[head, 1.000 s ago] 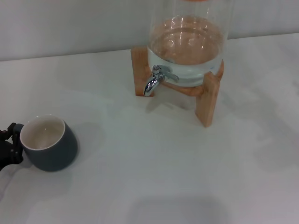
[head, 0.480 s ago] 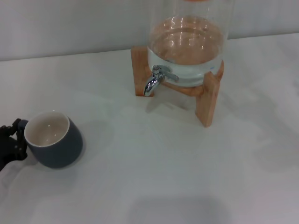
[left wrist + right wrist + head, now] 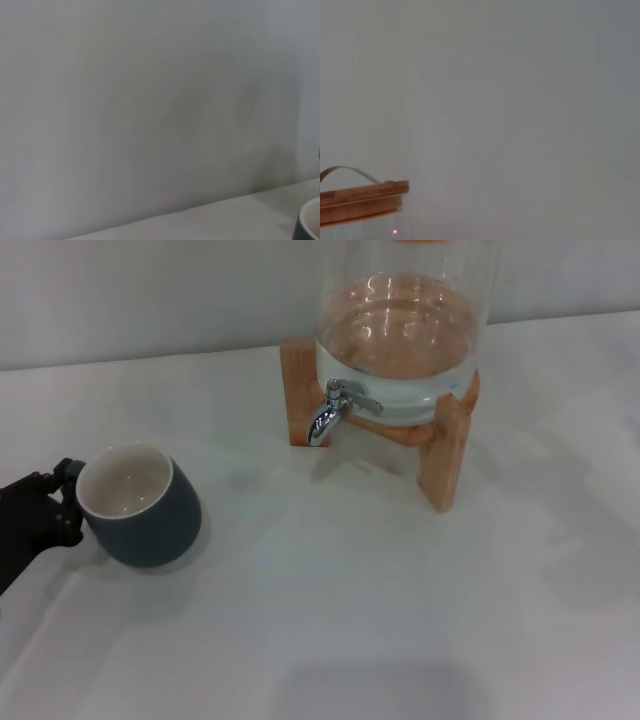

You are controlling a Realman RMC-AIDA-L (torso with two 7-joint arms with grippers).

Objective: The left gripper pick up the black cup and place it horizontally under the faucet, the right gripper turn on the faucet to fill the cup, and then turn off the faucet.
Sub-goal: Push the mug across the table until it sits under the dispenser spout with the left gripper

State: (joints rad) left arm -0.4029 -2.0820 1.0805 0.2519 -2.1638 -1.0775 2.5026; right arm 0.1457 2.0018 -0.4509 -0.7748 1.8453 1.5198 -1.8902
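You are looking down from the head view at a white desk (image 3: 330, 620) with a pale wall behind it. At the near left edge, the left claw (image 3: 62, 502) reaches in as a black shape, clamped on the left side of the black cup (image 3: 140, 505), where the handle would sit; the handle itself is hidden behind the claw. The cup is a rounded dark grey mug with a cream inside, its mouth tipped up and slightly toward the left. You cannot tell for sure whether its base touches the desk or hangs just above it; a soft shadow lies beneath it.

Far to the right of the cup stands a clear glass dispenser (image 3: 405, 340), partly filled with water, on a wooden stand (image 3: 445, 455). The faucet (image 3: 335, 410), small and shiny chrome, juts from the front of the glass with its spout curving down to the left. The cup is well apart from the faucet, not under it.

The right claw is not visible in any view. The right wrist view shows only the wall and a wooden lid (image 3: 362, 200) with a metal handle. The left wrist view shows the wall and a sliver of the cup's rim.
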